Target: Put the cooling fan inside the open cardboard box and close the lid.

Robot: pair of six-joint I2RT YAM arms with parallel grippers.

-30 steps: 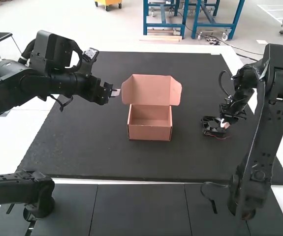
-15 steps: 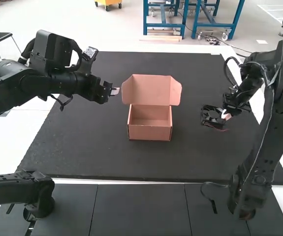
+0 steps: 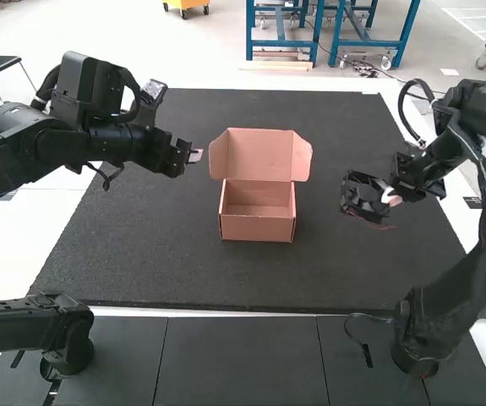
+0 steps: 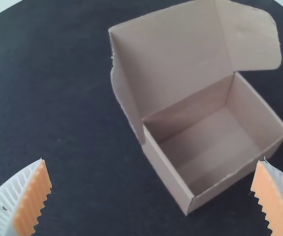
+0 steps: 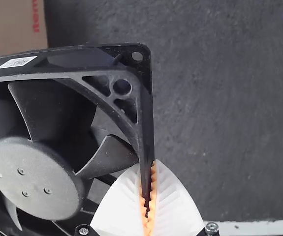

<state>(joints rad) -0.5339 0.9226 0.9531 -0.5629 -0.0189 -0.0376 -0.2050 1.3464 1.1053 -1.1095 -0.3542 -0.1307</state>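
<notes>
Right hand: was clamped on the rim of the fan, holding it above the tabletop, beside the box but apart from it. Left hand: was spread wide, empty, near the upright lid. Grasp done; placing and lid closing remained. Count: one fan, one box, two hands.

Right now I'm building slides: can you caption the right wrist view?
Right gripper clamps the fan by its frame edge, above the mat.
</notes>
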